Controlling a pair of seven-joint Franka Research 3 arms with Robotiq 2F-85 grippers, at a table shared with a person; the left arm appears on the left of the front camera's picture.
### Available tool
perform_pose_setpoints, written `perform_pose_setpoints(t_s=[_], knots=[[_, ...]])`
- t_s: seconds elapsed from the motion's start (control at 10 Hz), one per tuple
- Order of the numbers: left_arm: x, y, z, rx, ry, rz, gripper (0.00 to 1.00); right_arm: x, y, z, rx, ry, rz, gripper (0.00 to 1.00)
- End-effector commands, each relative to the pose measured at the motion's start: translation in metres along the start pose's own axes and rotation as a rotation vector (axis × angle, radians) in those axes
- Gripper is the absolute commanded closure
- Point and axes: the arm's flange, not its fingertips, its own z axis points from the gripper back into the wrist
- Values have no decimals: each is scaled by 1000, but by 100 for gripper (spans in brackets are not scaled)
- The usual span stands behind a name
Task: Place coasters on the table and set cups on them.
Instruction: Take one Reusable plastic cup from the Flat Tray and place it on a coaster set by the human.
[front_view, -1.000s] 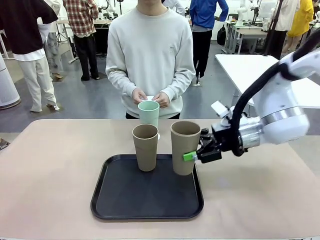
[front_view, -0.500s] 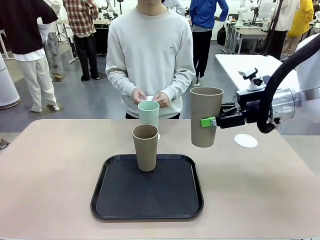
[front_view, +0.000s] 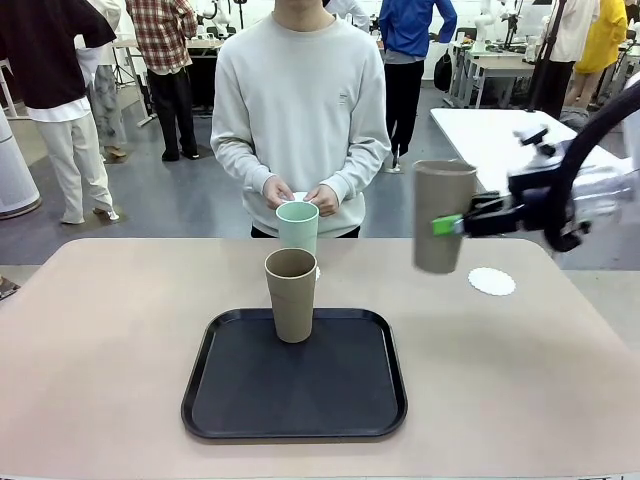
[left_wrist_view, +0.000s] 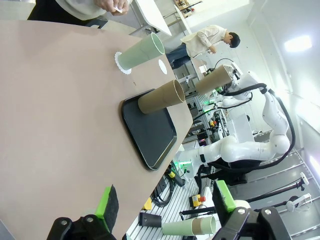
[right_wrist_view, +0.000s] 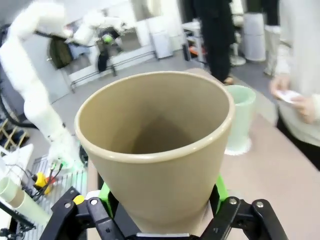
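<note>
My right gripper (front_view: 447, 224) is shut on a tan-brown cup (front_view: 441, 216), holding it upright in the air just left of and above a white coaster (front_view: 491, 282) on the table (front_view: 100, 330). In the right wrist view this cup (right_wrist_view: 155, 150) sits between the green pads of that gripper (right_wrist_view: 162, 210). A second tan cup (front_view: 291, 295) stands on the black tray (front_view: 295, 385). The mint cup (front_view: 297, 228) stands on a coaster (left_wrist_view: 120, 62) beyond the tray. The person's hands hold another coaster (front_view: 300, 197). My left gripper (left_wrist_view: 165, 205) is open, held well above table height.
The person stands at the far edge behind the mint cup. A glossy white table (front_view: 490, 135) lies beyond the right far corner. Bare tabletop stretches left and right of the tray.
My right gripper lifted the tan cup off the tray's right side and carried it up and to the right. The other cups stayed put.
</note>
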Motion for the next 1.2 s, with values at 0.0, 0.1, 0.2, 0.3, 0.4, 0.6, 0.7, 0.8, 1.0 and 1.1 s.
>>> perform_pose_setpoints(t_s=[0.0, 0.1, 0.2, 0.3, 0.4, 0.6, 0.7, 0.8, 1.0, 1.1], knots=[[0, -2, 1, -2, 4, -3, 0, 23, -48, 52, -115, -50, -76, 14], [0, -2, 1, -2, 4, -3, 0, 28, -68, 86, -190, -83, -74, 14], [0, -2, 1, -2, 4, -3, 0, 30, -81, 114, -265, -100, -67, 14], [0, -2, 1, -2, 4, -3, 0, 32, -91, 138, -332, -114, -65, 14], [0, -2, 1, -2, 4, -3, 0, 31, -99, 158, -387, -117, -63, 14], [0, -2, 1, -2, 4, -3, 0, 28, -109, 173, -459, -130, -49, 14], [0, -2, 1, -2, 4, -3, 0, 29, -109, 168, -511, -175, -52, 14], [0, -2, 1, -2, 4, -3, 0, 28, -105, 184, -431, -110, -57, 14], [0, -2, 1, -2, 4, -3, 0, 28, -105, 184, -431, -110, -57, 14], [0, -2, 1, -2, 4, -3, 0, 28, -105, 184, -431, -110, -57, 14]])
